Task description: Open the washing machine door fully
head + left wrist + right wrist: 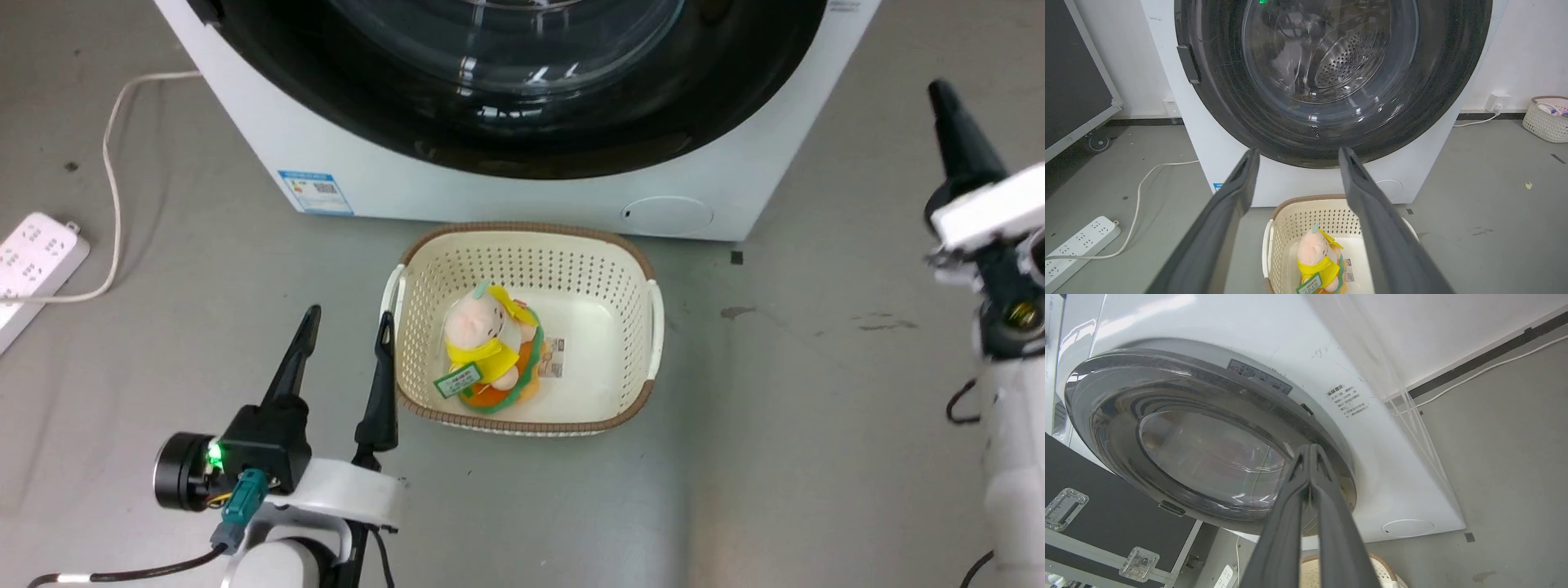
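Note:
The washing machine door [522,106] is a big glossy black ring around a bulging glass bowl, and it lies flat against the white machine front. It shows head-on in the left wrist view [1331,81], with the steel drum behind the glass, and at a slant in the right wrist view [1208,449]. My left gripper [349,314] stands open well above the floor, in front of the door [1298,152] and holding nothing. My right gripper [940,90] is shut and empty, raised off the machine's right side. Its tips [1310,448] point at the door's right rim, apart from it.
A cream basket [645,269] holding a plush toy [488,347] sits on the floor right before the machine. A small round white flap [668,214] is at the machine's lower right. A power strip [33,265] and cable lie left. A black wheeled case [1073,77] stands left.

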`<state>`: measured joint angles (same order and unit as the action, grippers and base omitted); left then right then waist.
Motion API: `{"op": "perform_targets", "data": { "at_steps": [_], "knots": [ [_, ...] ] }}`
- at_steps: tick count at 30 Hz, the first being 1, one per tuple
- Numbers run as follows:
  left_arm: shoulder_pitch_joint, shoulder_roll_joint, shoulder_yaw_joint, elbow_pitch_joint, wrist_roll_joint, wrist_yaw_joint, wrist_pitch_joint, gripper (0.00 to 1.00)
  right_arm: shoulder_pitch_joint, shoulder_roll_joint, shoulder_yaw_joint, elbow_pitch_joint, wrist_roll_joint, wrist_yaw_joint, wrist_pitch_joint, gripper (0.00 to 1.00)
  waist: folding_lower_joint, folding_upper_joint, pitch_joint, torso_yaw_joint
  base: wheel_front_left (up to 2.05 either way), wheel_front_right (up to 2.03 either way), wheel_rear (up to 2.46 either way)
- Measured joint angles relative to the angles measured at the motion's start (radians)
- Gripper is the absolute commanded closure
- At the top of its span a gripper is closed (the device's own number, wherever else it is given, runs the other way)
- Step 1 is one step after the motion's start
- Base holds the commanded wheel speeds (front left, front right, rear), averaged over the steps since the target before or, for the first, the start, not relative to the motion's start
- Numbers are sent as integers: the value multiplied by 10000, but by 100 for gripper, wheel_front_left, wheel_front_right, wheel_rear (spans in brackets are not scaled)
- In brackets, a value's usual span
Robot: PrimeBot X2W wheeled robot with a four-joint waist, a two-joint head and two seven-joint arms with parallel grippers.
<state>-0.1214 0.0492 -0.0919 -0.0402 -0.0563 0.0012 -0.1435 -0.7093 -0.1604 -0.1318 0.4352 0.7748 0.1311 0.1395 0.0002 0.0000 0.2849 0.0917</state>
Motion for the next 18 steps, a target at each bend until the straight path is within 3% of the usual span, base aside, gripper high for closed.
{"op": "perform_targets", "data": {
  "at_steps": [18],
  "knots": [
    [-489, 0, -339, -180, -165, 90, -407, 0, -3620, -612, -441, 3267, 1848, -13, 1613, 100, -1, 0, 1049, 436, 0, 0, 0]
  ]
}}
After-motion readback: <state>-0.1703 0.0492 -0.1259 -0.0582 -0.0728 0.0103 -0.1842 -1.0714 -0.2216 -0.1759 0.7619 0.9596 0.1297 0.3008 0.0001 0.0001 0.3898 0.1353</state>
